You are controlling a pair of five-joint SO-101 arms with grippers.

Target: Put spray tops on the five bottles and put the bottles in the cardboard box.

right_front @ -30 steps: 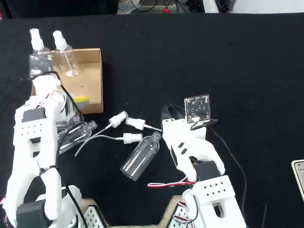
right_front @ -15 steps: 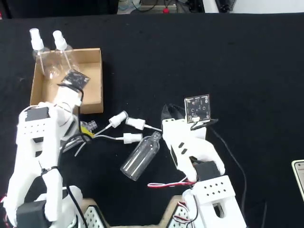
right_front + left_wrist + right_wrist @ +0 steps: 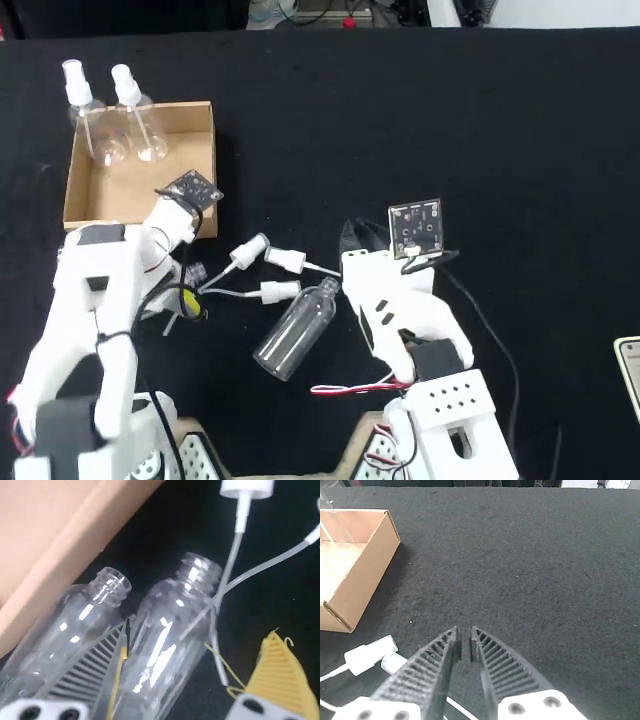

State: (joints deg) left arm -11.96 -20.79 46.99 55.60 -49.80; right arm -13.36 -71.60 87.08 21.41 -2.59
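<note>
Black cloth covers the tabletop (image 3: 500, 150), with 2 arms side by side at its near edge. Beyond the left arm stands the cardboard box (image 3: 120, 195), and 2 capped bottles (image 3: 140, 130) stand upright in it. Between the arms lie 3 loose spray tops (image 3: 285, 260), tubes trailing. 1 lone uncapped bottle (image 3: 297, 328) lies just beside the right arm.

The left pincer (image 3: 199, 630) is wide and straddles the straddled bottle (image 3: 170, 630). That bottle lies beside the neighbouring bottle (image 3: 75, 625), both uncapped and close to the box wall. The grey finger (image 3: 95, 672) sits in the gap between them. The yellow finger (image 3: 275, 670) lies beyond a thin dip tube (image 3: 227, 577) that crosses the straddled bottle's shoulder. The right pincer (image 3: 465, 640) is narrowed to a slit, holds nothing and hangs over bare cloth.

Likely faults:
- Closing may trap the tube with the bottle and drag its spray top along.
- The smooth round body may roll or squirt out of the grasp.
- The grey finger may shove the neighbouring bottle against the box.
</note>
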